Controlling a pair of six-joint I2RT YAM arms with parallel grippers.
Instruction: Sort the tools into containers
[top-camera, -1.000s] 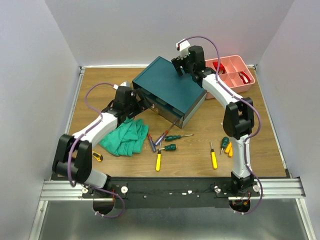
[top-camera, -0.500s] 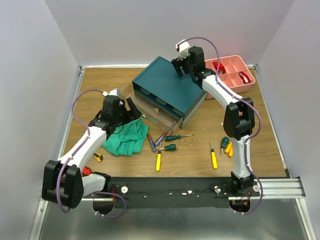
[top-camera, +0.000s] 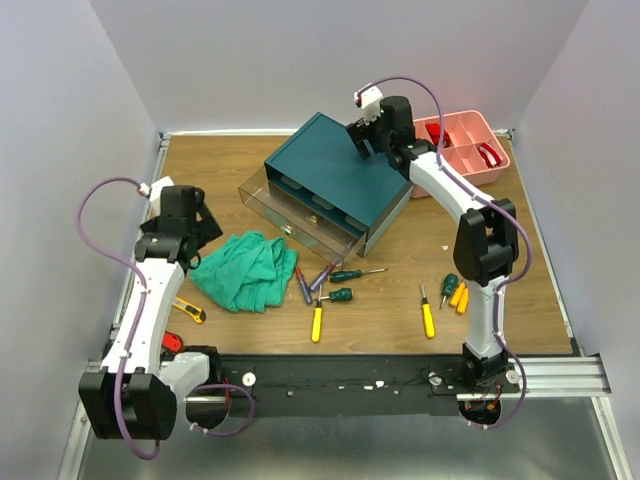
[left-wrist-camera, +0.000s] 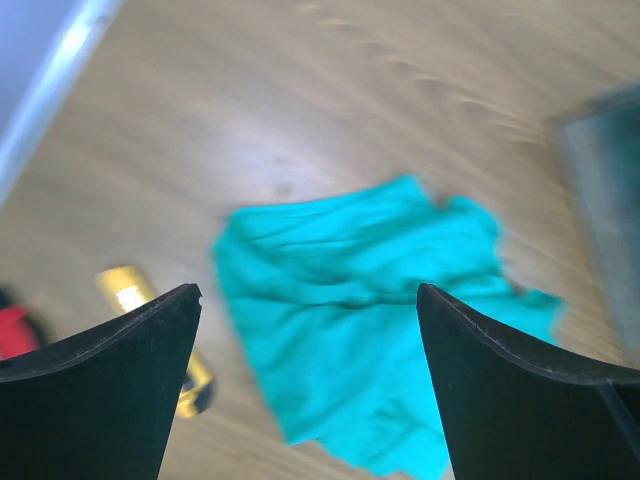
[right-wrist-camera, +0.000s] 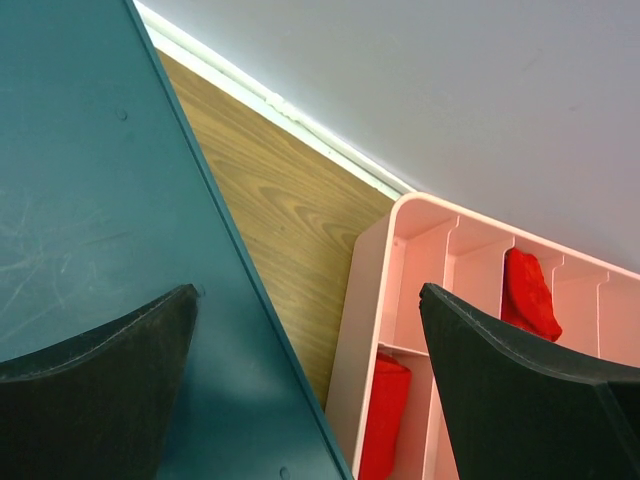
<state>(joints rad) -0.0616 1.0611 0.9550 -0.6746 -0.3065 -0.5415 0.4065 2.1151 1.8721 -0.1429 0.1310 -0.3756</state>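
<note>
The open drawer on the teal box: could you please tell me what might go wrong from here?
1. The clear drawer juts out toward the screwdriver cluster; an arm reaching there might bump it.
2. The green cloth lies right beside those screwdrivers, so the open left gripper could snag it.
3. The screwdrivers lie bunched together, so one grasp may drag a neighbour.
</note>
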